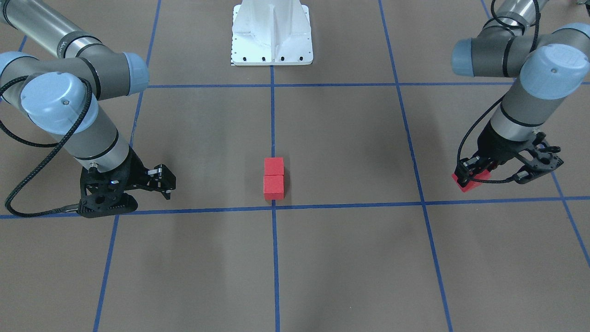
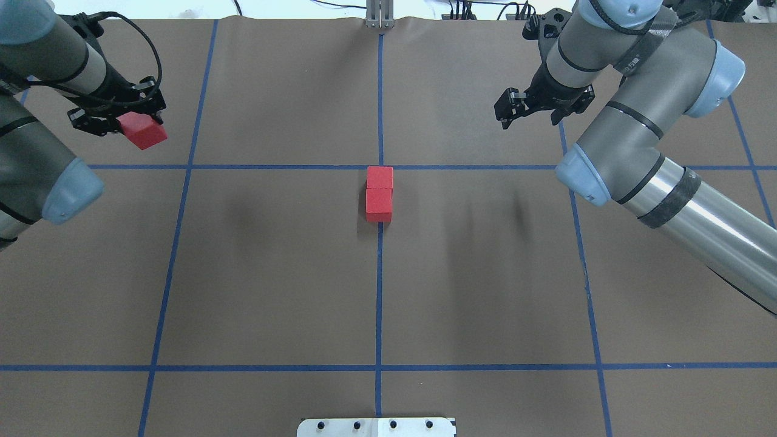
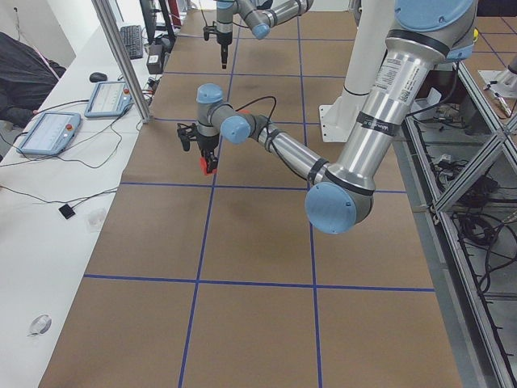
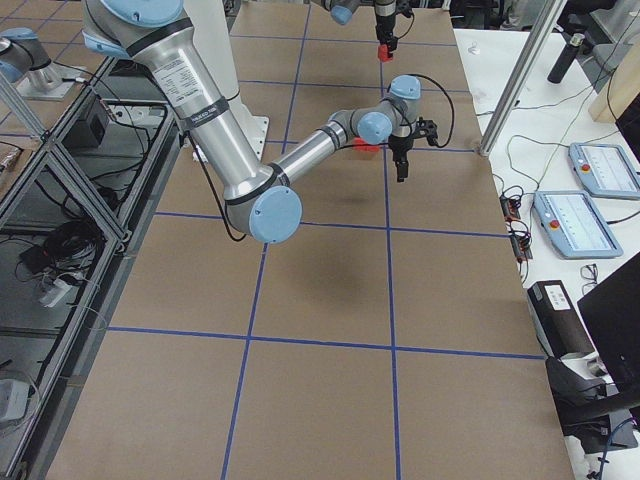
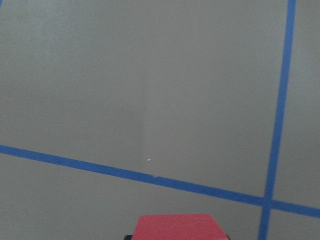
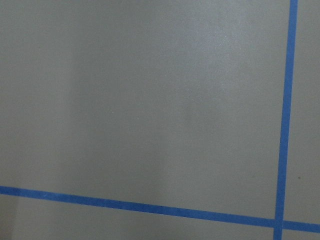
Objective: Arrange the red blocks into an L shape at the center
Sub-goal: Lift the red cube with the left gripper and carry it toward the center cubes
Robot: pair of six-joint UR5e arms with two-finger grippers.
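Brown matte sheeting covers the table (image 2: 273, 273), ruled into large squares by blue tape (image 2: 176, 243). Two of the red blocks (image 2: 379, 191) lie touching, end to end, on the upright tape line. The farther one sits just at the central crossing (image 2: 380, 167). Together they form the long limb of the L shape.

The third block (image 2: 145, 135) is pinched in the left hand (image 2: 130, 121), well apart from the pair on the robot's left and beyond the cross line. It appears lifted clear of the surface: the left wrist view shows only part of the block (image 5: 175, 227), with the tape grid some way below. The right hand (image 2: 537, 109) hangs with its fingers spread and nothing between them, over bare sheeting well to the other side.

On this reading the task is about two-thirds done. What is left is to carry the third block to the pair and set it flush against the side of an end block, as the foot.

The white bolted base plate (image 1: 272, 41) stands on the same upright line. White side benches (image 3: 48, 202) beyond the table ends carry touch-screen pendants (image 3: 48, 131) and cables, with aluminium posts alongside.
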